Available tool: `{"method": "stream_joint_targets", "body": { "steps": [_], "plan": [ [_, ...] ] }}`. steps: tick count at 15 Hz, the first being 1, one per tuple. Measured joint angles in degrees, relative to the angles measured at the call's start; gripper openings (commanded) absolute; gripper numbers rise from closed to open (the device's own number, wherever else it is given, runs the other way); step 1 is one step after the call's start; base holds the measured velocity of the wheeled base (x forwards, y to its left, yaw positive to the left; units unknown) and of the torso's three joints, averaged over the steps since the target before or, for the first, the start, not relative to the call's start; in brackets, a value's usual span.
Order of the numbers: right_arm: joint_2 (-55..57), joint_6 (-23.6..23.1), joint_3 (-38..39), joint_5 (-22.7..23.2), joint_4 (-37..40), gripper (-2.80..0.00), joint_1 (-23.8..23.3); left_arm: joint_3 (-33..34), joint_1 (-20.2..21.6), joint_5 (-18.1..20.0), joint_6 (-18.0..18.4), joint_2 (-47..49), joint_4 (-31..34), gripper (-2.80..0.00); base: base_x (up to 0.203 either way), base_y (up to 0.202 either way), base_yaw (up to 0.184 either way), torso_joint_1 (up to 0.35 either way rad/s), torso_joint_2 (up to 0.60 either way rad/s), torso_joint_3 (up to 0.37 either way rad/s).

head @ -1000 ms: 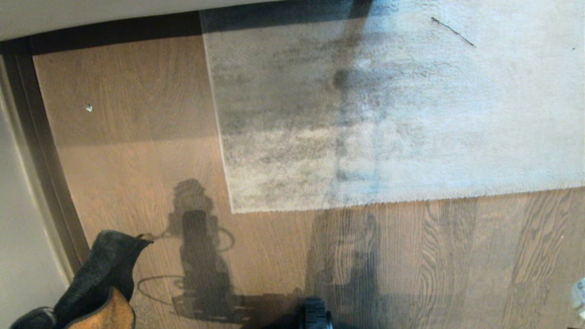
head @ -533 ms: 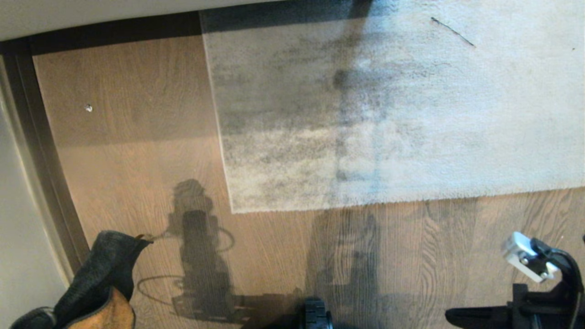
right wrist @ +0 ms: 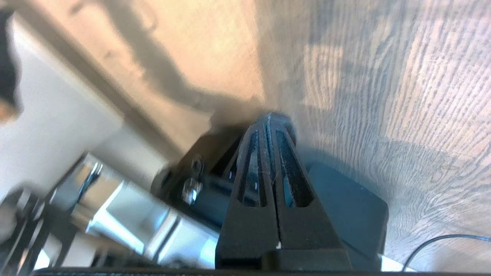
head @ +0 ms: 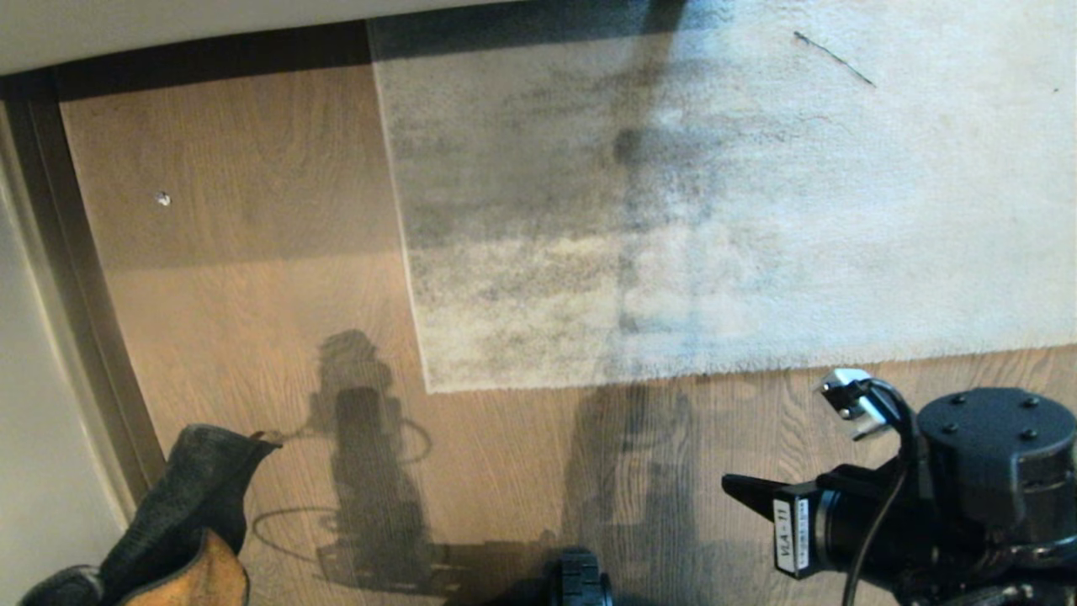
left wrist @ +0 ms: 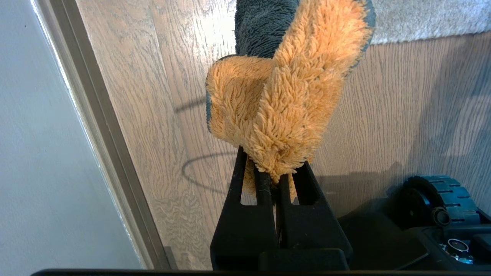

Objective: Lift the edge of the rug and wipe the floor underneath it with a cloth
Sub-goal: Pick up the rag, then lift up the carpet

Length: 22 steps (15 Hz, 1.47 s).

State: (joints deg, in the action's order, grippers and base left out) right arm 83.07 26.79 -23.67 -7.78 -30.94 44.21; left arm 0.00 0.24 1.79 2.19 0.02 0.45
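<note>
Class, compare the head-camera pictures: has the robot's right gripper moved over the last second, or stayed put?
Yes. The right gripper, shut and empty, has swung in from the lower right, over the floor toward the rug edge, which lies flat.

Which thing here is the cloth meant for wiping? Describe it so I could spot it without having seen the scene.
Start from the big grey rug on the wood floor, then look to the near left corner by the wall. There the cloth hangs pinched in the left gripper. It is the only fluffy thing: mustard-tan on one face, dark grey on the other.
</note>
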Motion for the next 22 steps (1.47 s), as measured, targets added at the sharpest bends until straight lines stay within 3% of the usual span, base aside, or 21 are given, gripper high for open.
{"method": "stream_joint_targets", "body": {
  "steps": [3,5,6,9,12,15,22],
  "plan": [
    [4.4,5.9,0.1,-12.7,-1.3,-2.8,7.7,0.0,0.0,0.0,0.0,0.0,0.0,-2.8,0.0,0.0,0.0,0.0,0.0,0.0],
    [6.1,7.5,1.0,-17.2,-1.3,-2.8,11.7,0.0,0.0,0.0,0.0,0.0,0.0,-2.8,0.0,0.0,0.0,0.0,0.0,0.0],
    [6.6,7.6,1.3,-18.0,-1.2,0.0,13.1,0.0,0.0,0.0,0.0,0.0,0.0,-2.8,0.0,0.0,0.0,0.0,0.0,0.0],
    [8.7,8.0,1.9,-18.5,-1.3,0.0,14.3,0.0,0.0,0.0,0.0,0.0,0.0,-2.8,0.0,0.0,0.0,0.0,0.0,0.0],
    [12.9,11.8,1.6,-21.1,-2.0,0.0,14.5,0.0,0.0,0.0,0.0,0.0,0.0,-2.8,0.0,0.0,0.0,0.0,0.0,0.0],
    [17.8,20.4,1.5,-23.2,-5.1,0.0,14.4,0.0,0.0,0.0,0.0,0.0,0.0,-2.8,0.0,0.0,0.0,0.0,0.0,0.0],
    [23.2,41.5,0.5,-23.6,-7.2,0.0,14.2,0.0,0.0,0.0,0.0,0.0,0.0,-2.8,0.0,0.0,0.0,0.0,0.0,0.0]
  ]
}}
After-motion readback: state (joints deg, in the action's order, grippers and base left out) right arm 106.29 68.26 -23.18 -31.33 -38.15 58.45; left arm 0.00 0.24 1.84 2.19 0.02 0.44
